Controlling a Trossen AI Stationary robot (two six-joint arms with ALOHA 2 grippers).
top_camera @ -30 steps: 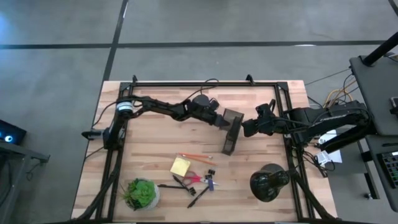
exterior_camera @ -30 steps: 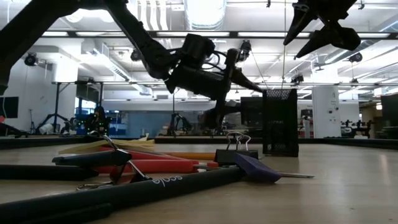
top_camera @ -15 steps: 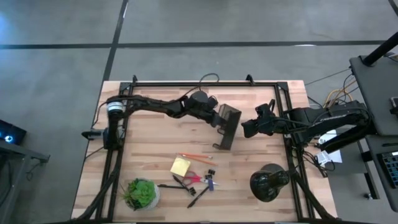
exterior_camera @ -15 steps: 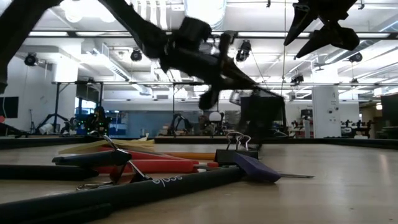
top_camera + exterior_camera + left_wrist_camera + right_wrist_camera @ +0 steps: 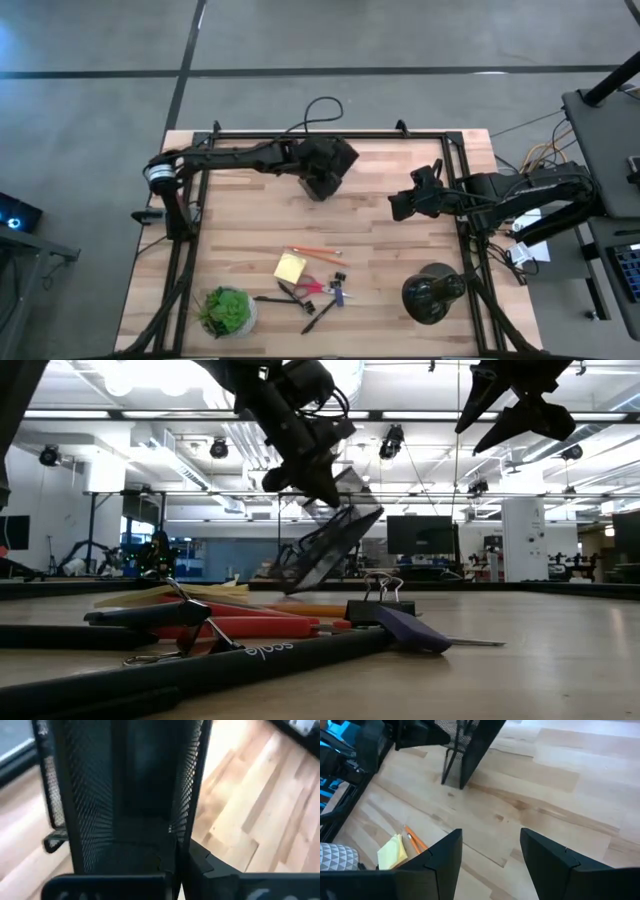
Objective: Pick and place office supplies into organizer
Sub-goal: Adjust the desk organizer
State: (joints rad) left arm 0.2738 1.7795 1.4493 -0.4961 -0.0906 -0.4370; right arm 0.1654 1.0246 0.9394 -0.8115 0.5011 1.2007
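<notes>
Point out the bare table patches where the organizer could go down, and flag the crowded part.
Bare wood lies between the left gripper holding the tilted organizer and the pencil, and below the open right gripper. Crowded: sticky pad, scissors, plant.

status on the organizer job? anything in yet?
Done: nothing placed. The sticky-note pad, pencil, scissors and pens all lie on the table.
In hand: the left gripper holds the mesh organizer tilted, off the tabletop.
Left: set the organizer down, then load every item. The right gripper is open and empty above the table.
</notes>
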